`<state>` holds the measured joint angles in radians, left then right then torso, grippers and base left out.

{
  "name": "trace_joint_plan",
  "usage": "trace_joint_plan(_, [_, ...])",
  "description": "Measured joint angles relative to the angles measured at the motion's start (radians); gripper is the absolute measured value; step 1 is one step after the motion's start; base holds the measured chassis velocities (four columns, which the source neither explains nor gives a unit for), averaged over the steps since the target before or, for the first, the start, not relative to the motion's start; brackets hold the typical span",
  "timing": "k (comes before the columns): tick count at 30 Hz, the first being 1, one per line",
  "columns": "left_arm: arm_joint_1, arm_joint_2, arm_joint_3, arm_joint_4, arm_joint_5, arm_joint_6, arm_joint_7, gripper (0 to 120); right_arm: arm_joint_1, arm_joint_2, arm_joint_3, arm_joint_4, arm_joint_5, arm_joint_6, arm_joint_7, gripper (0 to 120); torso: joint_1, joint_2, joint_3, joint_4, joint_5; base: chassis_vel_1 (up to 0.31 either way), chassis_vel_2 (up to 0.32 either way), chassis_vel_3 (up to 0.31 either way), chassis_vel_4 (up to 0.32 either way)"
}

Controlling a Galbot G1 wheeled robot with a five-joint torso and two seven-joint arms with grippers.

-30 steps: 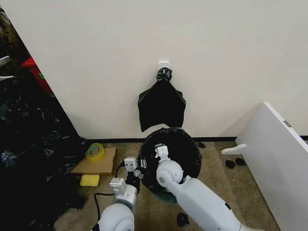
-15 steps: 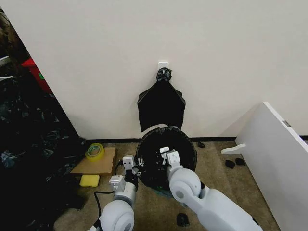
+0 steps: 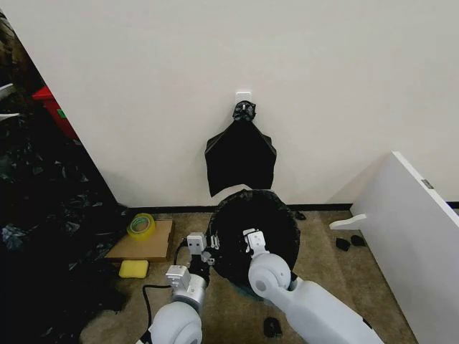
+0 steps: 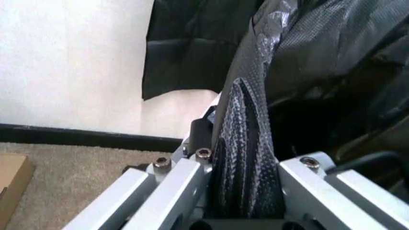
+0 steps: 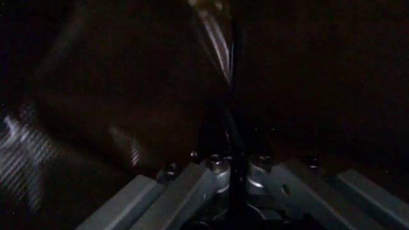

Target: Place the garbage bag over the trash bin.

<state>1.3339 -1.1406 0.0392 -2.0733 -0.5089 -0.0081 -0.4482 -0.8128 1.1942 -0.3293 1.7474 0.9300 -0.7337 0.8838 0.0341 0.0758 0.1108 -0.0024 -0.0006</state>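
The garbage bag (image 3: pixel 267 215) is glossy black plastic, spread as a round dark mouth on the carpet below the wall. It covers the trash bin, whose teal wall shows a little at the bag's lower edge. My left gripper (image 3: pixel 207 249) sits at the left edge of that mouth. In the left wrist view a fold of the garbage bag (image 4: pixel 246 143) runs between the fingers of the left gripper (image 4: pixel 246 196), which is shut on it. My right gripper (image 3: pixel 252 237) reaches inside the mouth. In the dark right wrist view the right gripper (image 5: pixel 233 184) is shut on a thin fold of the bag (image 5: pixel 217 33).
A flat black bundle (image 3: pixel 241 159) hangs from a white hook on the wall behind. To the left lie cardboard with a yellow tape roll (image 3: pixel 141 225), a yellow sponge (image 3: pixel 133 269) and a heap of black sheeting (image 3: pixel 43 215). A white panel (image 3: pixel 412 236) stands right, with small dark objects (image 3: pixel 272 327) on the carpet.
My right arm has drawn back toward me, its gripper still inside the bag. The bag's mouth has shifted slightly and looks rounder. The left gripper has hardly moved.
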Motion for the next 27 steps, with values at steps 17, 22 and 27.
trace_joint_plan(17, [0.005,-0.003,0.008,-0.002,-0.001,-0.003,0.009,0,0.027,0.022,0.025,-0.057,-0.047,0.008,-0.105,0,0.0,0.0,0.0,0.0,0.0002,0.0,0.0,0.0,0.0])
trace_joint_plan(22, [0.006,-0.026,0.001,0.016,-0.023,0.004,-0.017,0,-0.031,-0.007,0.042,0.014,-0.079,0.014,-0.158,0,0.0,0.0,0.0,-0.0002,0.0001,0.0,0.0,0.0,0.0])
trace_joint_plan(27, [-0.012,-0.031,-0.031,0.029,-0.121,0.041,-0.076,0,-0.109,-0.062,0.091,0.162,-0.081,0.03,-0.237,15,0.0,0.0,0.0,0.0,0.0002,0.0,0.0,0.0,0.0])
